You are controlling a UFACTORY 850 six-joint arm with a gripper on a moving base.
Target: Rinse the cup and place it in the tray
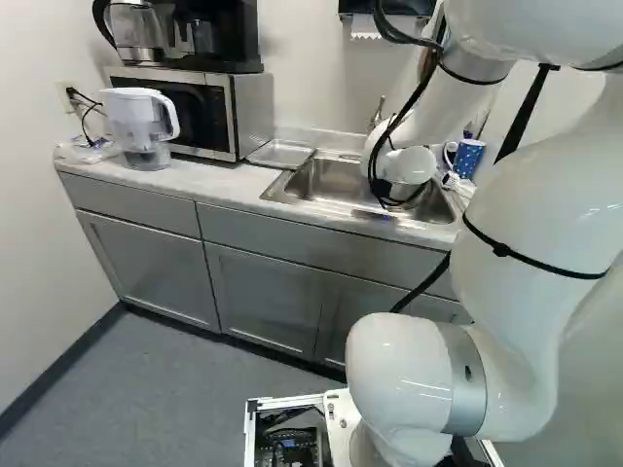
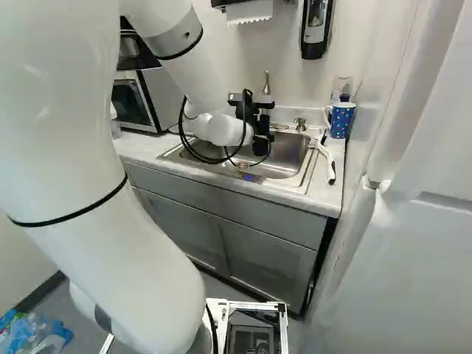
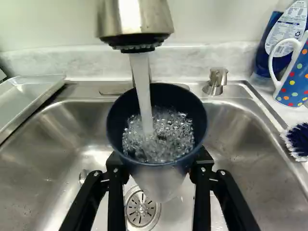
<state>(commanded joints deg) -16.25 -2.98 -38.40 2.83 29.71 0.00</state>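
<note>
Cup [image 3: 159, 182] is over the sink [image 3: 62, 139], mouth up under the faucet [image 3: 134, 21], near the drain [image 3: 141, 211]. Water [image 3: 142, 91] runs into it and froths below the rim. I read this as mid-rinse.

Gripper [image 3: 159, 166]: closed on the cup, one finger each side of the wall just under the rim.

Handling, my guess: stiff, light when drained, noticeably heavier with water in. Smooth wet wall, so slip is the main risk. Can't tell material, so I'd go easy on squeeze. Present hold suits it: opposite sides, high on the taper. Next I'd clear the stream, tip it out inside the sink's rim, level up, then carry to the tray.

Tray [image 1: 280, 154] is on the counter [image 1: 219, 183], by the sink's back left corner. Short hop; watch the low tray rim and set down gently.

Right of the sink: dotted mug [image 2: 341, 120] near the counter's back right corner, brush [image 2: 329, 167] along the sink's right edge. Leave both.

Labels: blue bottle [image 3: 270, 53] behind the mug carries a printed white one; not reading off its text. No writing visible on the cup.
</note>
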